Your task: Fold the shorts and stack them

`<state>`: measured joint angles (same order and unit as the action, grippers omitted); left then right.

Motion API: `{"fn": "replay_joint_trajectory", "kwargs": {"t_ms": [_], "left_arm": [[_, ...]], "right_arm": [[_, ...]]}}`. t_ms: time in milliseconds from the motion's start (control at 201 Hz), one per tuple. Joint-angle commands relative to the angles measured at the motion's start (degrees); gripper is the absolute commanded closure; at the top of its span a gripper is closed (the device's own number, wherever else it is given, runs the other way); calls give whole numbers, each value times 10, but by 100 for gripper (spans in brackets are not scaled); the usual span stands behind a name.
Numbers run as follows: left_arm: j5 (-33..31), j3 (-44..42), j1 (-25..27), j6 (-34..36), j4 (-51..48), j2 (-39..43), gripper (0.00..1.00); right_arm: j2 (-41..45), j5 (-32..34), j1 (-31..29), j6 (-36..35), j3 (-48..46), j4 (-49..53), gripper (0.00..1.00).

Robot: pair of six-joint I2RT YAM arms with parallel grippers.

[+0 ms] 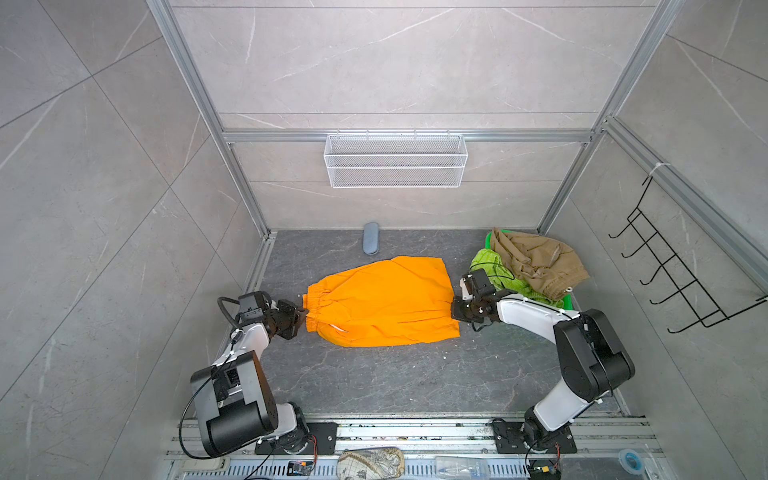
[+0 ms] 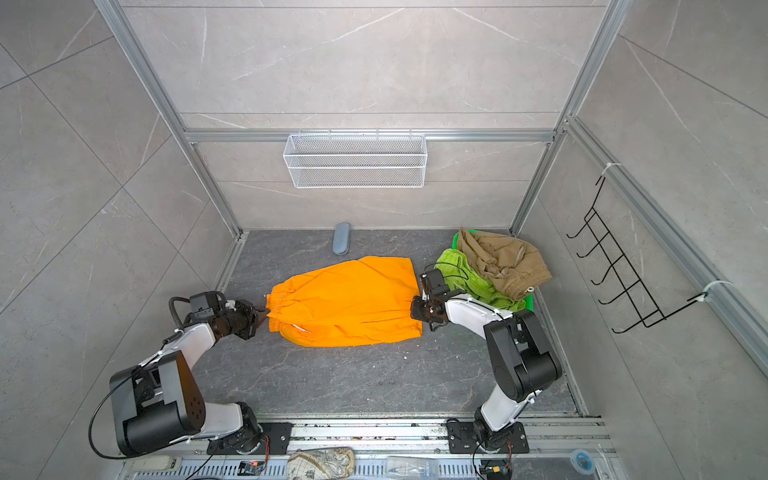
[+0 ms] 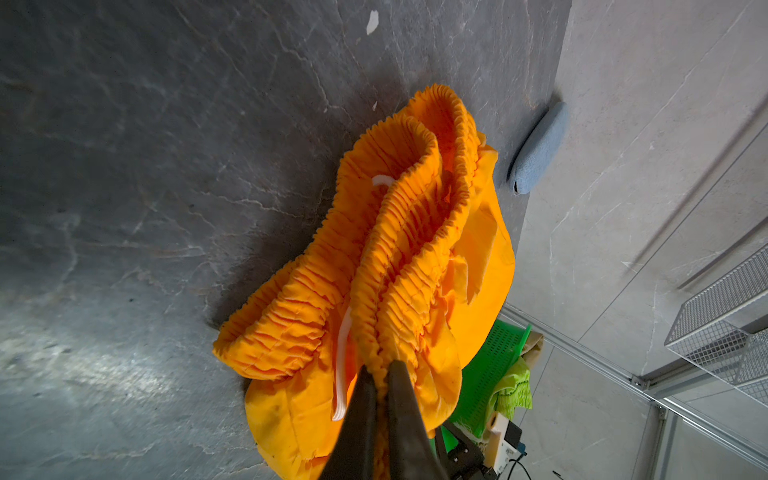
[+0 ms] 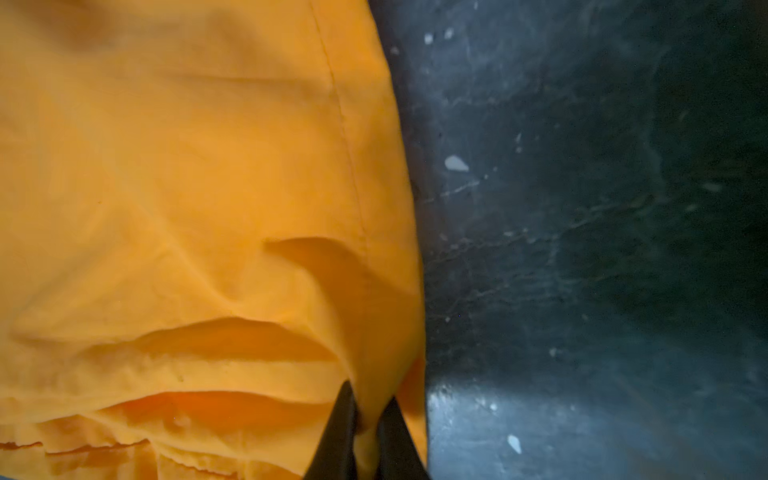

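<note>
The orange shorts lie flat mid-table, elastic waistband to the left, leg hems to the right. My left gripper is shut on the gathered waistband, pinched between its black fingers. At the leg-hem edge my right gripper is closing on a fold of the orange shorts. The khaki shorts and the lime green shorts are heaped at the back right, just behind my right wrist.
A green plastic basket holds the heap at the back right. A grey-blue oblong pad lies by the back wall. A white wire basket hangs on that wall; black hooks on the right wall.
</note>
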<state>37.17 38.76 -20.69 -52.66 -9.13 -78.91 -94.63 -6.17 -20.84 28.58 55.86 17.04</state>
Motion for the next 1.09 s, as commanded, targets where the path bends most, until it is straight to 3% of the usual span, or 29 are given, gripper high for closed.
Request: {"fn": "replay_joint_trajectory", "kwargs": {"t_ms": [0, 85, 154, 204, 423, 672, 902, 1086], "left_arm": [[24, 46, -8, -1, -2, 0, 100], [25, 58, -16, -4, -9, 10, 100], [39, 59, -29, -7, -14, 18, 100], [48, 53, -33, -7, -20, 28, 100], [73, -63, -71, -22, -11, 93, 100], [74, -143, -94, -27, 13, 95, 100], [51, -161, -92, -8, 28, 70, 100], [19, -156, -28, -58, 90, 36, 100]], "right_arm": [[53, 34, 6, -28, 43, 57, 88], [85, 38, 6, -35, 54, 76, 88], [107, 41, 6, -39, 60, 96, 99], [132, 35, 6, -39, 50, 101, 100], [237, -14, 5, 3, -106, 36, 100], [163, -19, 5, 32, -184, -22, 100], [69, 4, 6, 54, -144, -21, 100], [7, 19, 6, 58, -96, -23, 100]]}}
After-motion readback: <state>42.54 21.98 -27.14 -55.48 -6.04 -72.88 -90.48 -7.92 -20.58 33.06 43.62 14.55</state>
